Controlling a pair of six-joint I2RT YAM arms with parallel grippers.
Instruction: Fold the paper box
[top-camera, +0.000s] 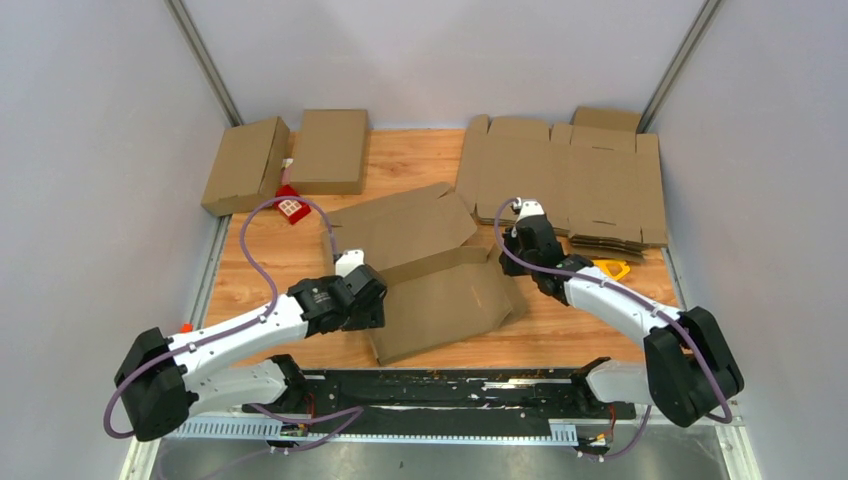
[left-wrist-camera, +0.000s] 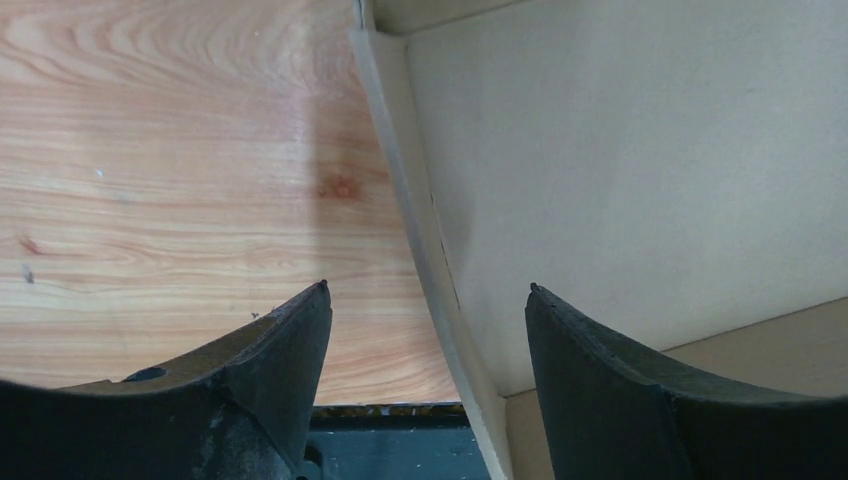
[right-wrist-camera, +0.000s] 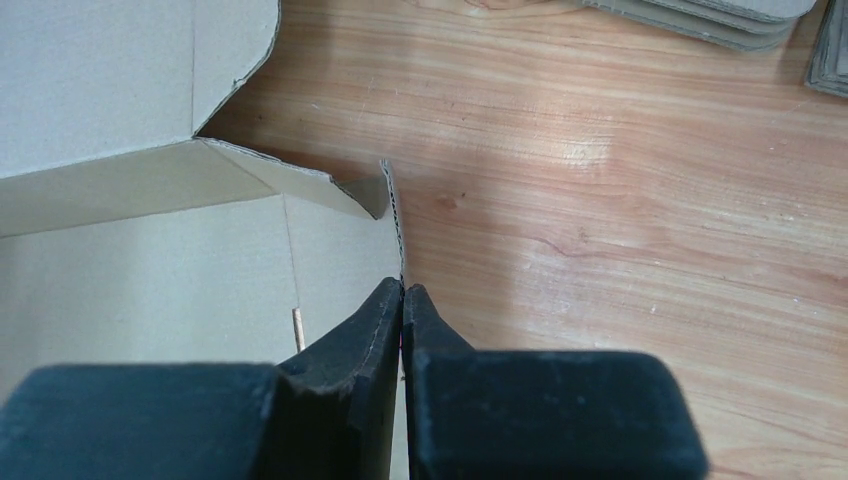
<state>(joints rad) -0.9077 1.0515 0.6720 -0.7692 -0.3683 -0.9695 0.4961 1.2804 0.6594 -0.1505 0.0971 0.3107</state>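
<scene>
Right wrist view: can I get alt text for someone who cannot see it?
The right end effector is shut on the thin edge of a flap of the half-folded box. Wooden table fills the right, with flat cardboard stacks at the top edge.

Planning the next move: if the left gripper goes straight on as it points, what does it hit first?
Probably the raised side flap of the paper box, which stands between the open fingers of the left gripper; wooden table lies beyond. Depth unclear.
</scene>
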